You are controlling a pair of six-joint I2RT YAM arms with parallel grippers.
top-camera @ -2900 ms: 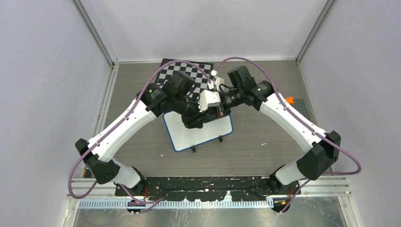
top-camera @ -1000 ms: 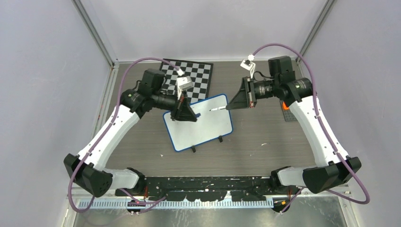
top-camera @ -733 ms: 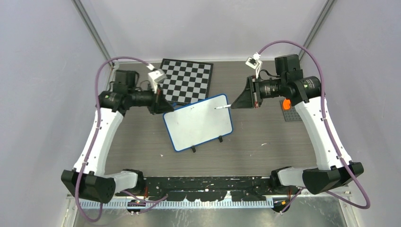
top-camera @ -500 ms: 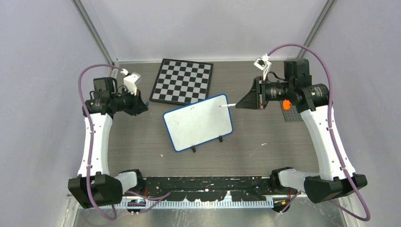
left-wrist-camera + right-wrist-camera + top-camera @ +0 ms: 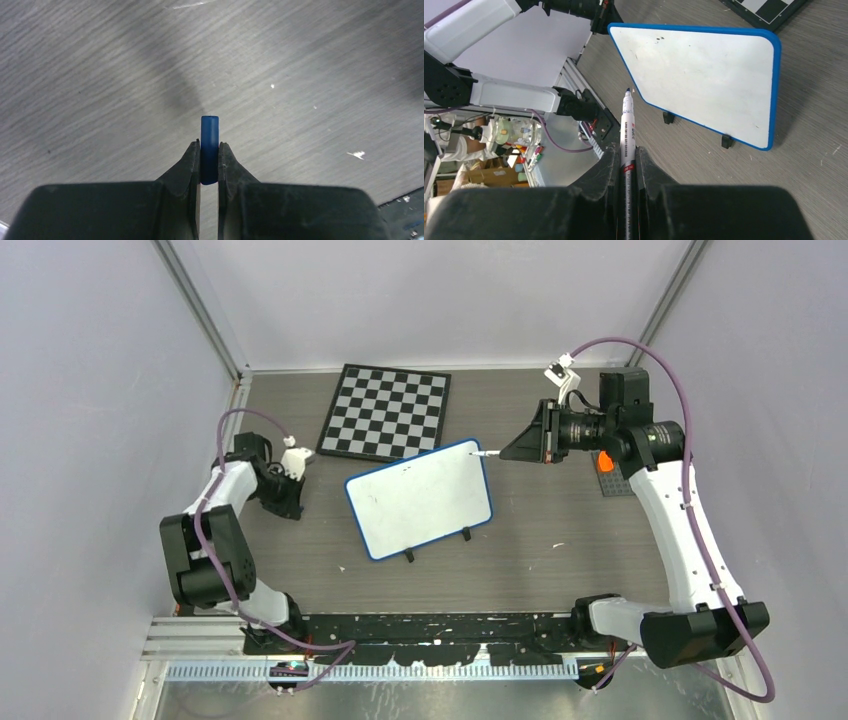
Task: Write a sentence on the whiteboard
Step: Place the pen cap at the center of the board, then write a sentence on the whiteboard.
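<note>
The whiteboard (image 5: 420, 502), white with a blue rim and black feet, lies mid-table; it also shows in the right wrist view (image 5: 704, 75). No sentence shows on it, only a few tiny dark specks near its far edge. My right gripper (image 5: 505, 453) is shut on an uncapped white marker (image 5: 627, 125), whose tip (image 5: 483, 453) hovers just off the board's far right corner. My left gripper (image 5: 290, 505) is far left of the board, low over the table, shut on a blue marker cap (image 5: 209, 145).
A black-and-white chessboard (image 5: 385, 412) lies behind the whiteboard. An orange piece (image 5: 604, 461) sits on a grey plate at the right edge. Walls and metal rails close in the table on three sides.
Both arms left the board. The left arm swung far left and folded low, holding the cap. The right arm drew back right with the marker, tip now off the board's corner.
</note>
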